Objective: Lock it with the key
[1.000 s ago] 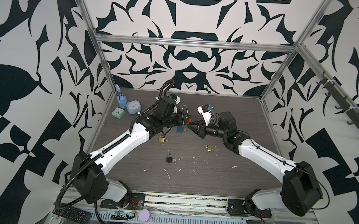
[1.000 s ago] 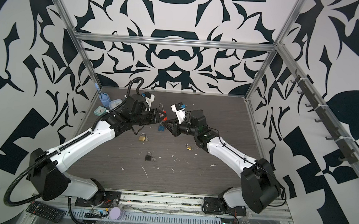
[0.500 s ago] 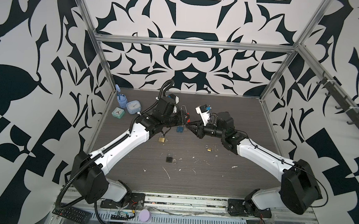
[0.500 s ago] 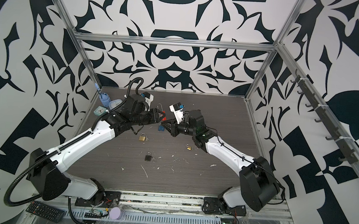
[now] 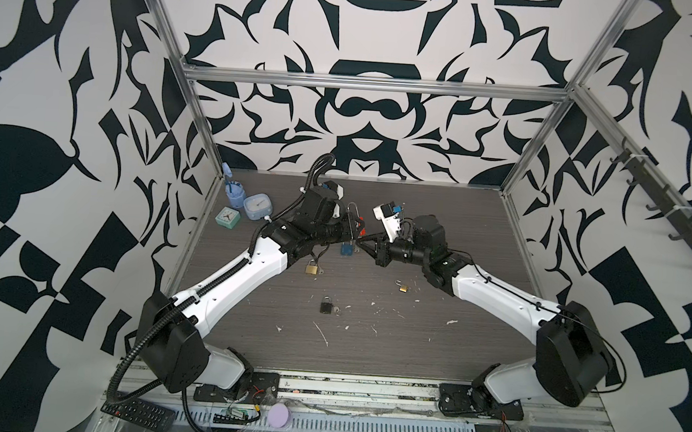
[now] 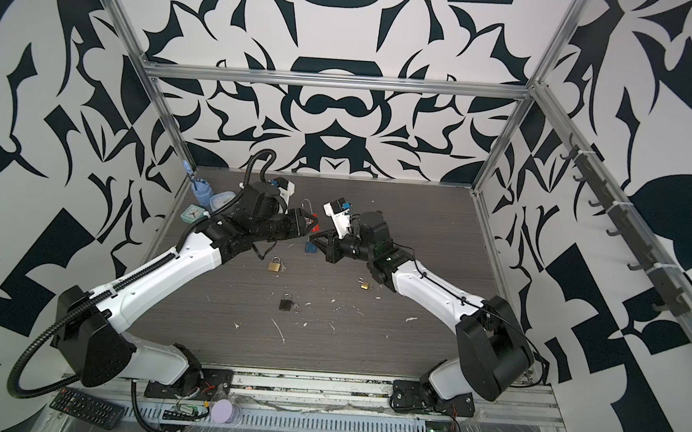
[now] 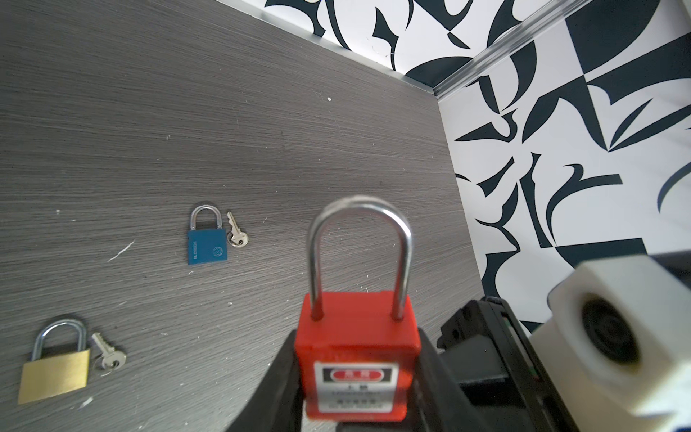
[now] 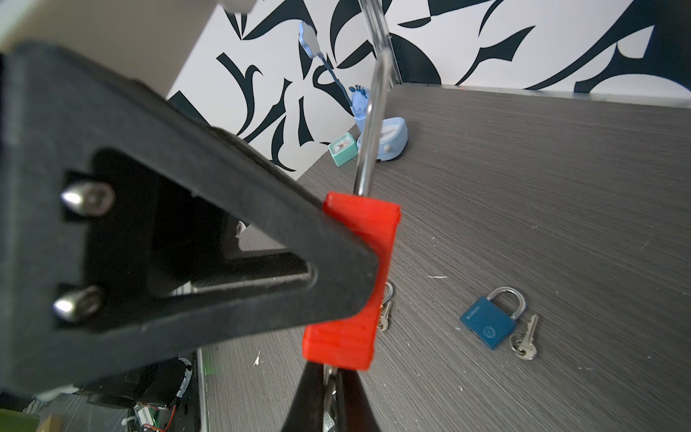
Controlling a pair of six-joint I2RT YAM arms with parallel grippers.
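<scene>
5 padlocks point(image 7: 357, 355) point(image 5: 347, 249) point(image 5: 312, 268) point(image 5: 403, 288) point(image 5: 326, 306), 2 clocks point(image 5: 226, 218) point(image 5: 256, 207), 2 arms point(image 5: 248, 273) point(image 5: 497, 294).

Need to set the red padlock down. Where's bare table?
Bare: far-right table between right arm and back wall; front strip between black padlock and base rail, white scraps only. Crowded: centre, around blue padlock, brass padlock and small brass padlock; far-left corner, clocks.

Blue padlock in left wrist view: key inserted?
No, the blue padlock lies flat on the table with a key loose beside the shackle.
</scene>
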